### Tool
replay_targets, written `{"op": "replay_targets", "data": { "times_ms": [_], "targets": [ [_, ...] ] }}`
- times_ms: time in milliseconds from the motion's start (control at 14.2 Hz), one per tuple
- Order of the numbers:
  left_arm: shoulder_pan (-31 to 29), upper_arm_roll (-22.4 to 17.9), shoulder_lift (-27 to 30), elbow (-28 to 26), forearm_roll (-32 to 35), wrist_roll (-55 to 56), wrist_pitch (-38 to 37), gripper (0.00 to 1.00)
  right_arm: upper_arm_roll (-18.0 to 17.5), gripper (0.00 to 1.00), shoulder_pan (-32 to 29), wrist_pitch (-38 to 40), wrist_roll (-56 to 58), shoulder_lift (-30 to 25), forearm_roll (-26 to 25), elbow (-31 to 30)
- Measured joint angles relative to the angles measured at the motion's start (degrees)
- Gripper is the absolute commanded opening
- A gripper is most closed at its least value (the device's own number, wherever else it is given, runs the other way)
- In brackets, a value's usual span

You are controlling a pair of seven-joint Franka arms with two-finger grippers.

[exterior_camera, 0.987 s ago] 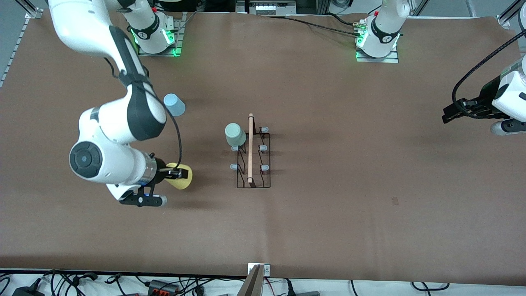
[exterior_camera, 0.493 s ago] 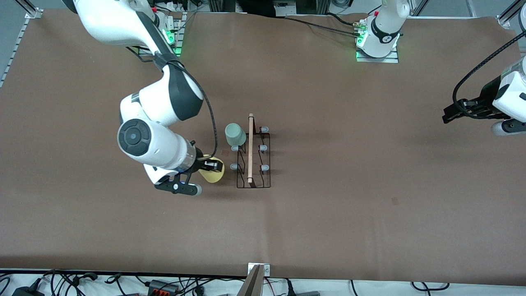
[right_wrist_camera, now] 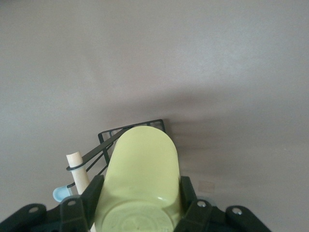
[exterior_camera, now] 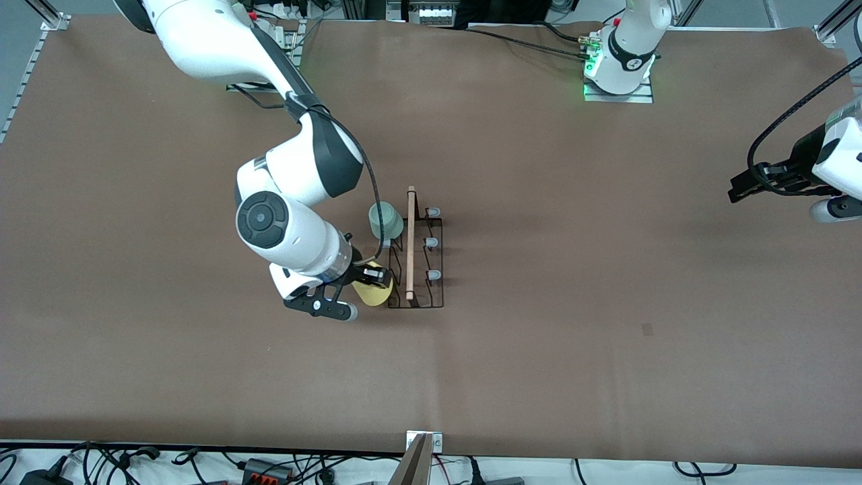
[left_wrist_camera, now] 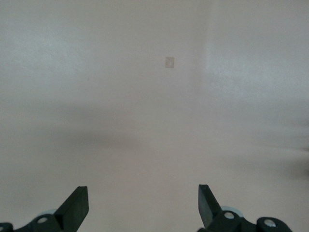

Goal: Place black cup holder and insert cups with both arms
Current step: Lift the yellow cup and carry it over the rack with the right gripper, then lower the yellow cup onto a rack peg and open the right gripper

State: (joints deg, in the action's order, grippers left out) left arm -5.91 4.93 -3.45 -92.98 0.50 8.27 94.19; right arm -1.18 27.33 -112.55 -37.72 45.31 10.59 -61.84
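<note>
The black cup holder stands at mid-table, its wooden rod along the top and grey-blue pegs sticking out. A mint green cup sits upturned on a peg on the side toward the right arm's end. My right gripper is shut on a yellow cup, held on its side right against the holder's wire frame. In the right wrist view the yellow cup fills the space between the fingers, with the holder just past it. My left gripper waits open over bare table at the left arm's end.
The left arm's base stands at the table's back edge. Cables and power strips run below the front edge, beside a metal bracket. A small dark mark sits on the brown table cover.
My right arm has carried the yellow cup across the table from the right arm's end up to the holder. The left arm has hardly moved.
</note>
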Motion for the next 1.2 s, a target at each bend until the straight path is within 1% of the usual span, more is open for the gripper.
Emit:
{"op": "replay_targets", "data": {
  "times_ms": [705, 775, 846, 916, 1198],
  "targets": [
    [0.0, 0.0, 0.0, 0.02, 0.0, 0.0, 0.0, 1.0, -0.07, 0.34, 1.33, -0.39, -0.36, 2.21, 0.0, -0.43],
    [0.0, 0.0, 0.0, 0.03, 0.0, 0.0, 0.0, 1.0, -0.08, 0.4, 1.46, -0.39, -0.36, 2.57, 0.0, -0.47],
    [0.0, 0.0, 0.0, 0.03, 0.0, 0.0, 0.0, 1.0, -0.1, 0.94, 1.67, -0.39, -0.36, 3.01, 0.0, -0.48],
    [0.0, 0.0, 0.0, 0.03, 0.0, 0.0, 0.0, 1.0, -0.11, 1.0, 1.89, -0.4, -0.36, 3.49, 0.0, -0.5],
    [0.0, 0.0, 0.0, 0.03, 0.0, 0.0, 0.0, 1.0, 0.01, 1.0, 2.07, -0.43, -0.36, 4.17, -0.01, -0.31]
  ]
}}
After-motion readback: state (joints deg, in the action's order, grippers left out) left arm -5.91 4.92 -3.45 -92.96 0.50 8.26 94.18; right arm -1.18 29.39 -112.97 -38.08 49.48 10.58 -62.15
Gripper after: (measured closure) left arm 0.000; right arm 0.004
